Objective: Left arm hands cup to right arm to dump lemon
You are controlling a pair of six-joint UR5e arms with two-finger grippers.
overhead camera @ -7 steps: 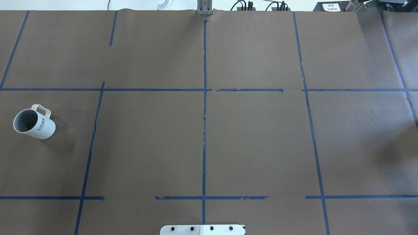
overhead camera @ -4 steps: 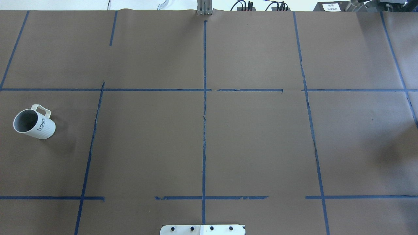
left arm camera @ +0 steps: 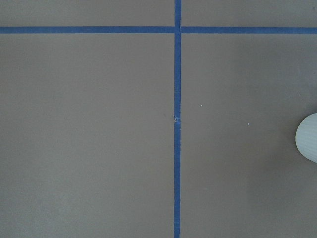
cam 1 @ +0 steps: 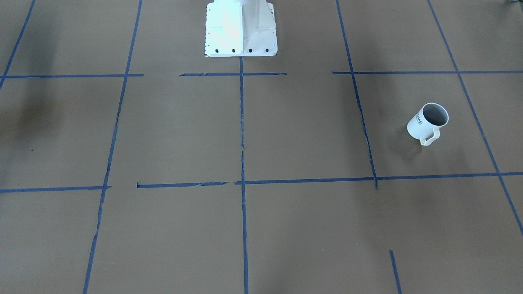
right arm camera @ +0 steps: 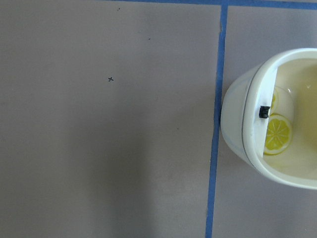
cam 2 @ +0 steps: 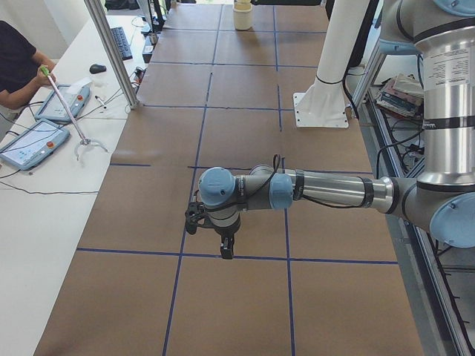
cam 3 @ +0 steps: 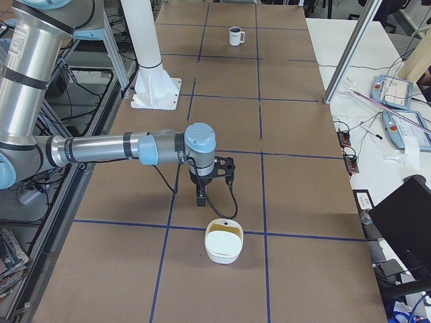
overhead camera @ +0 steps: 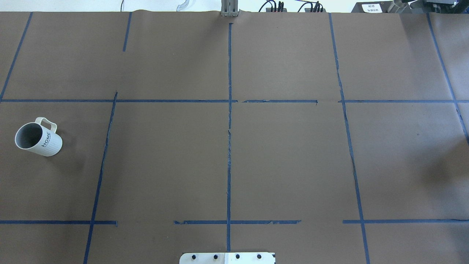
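Observation:
The cup (overhead camera: 38,137) is a white ribbed mug with "HOME" on its side. It stands alone at the table's left in the overhead view and also shows in the front-facing view (cam 1: 427,122) and far off in the exterior right view (cam 3: 235,36). Its grey inside shows no lemon. The left gripper (cam 2: 225,251) hangs over the table, seen only in the exterior left view, so I cannot tell if it is open. A white edge (left arm camera: 308,144) sits at the left wrist view's right border. The right gripper (cam 3: 201,200) points down near a cream bowl (cam 3: 224,240); I cannot tell whether it is open.
The cream bowl (right arm camera: 277,129) shows yellow lemon-slice shapes inside and lies on a blue tape line. The white robot base (cam 1: 241,28) stands at the table's near middle. Blue tape lines (overhead camera: 229,146) grid the brown table cover. An operator's table with tablets (cam 2: 33,141) runs alongside.

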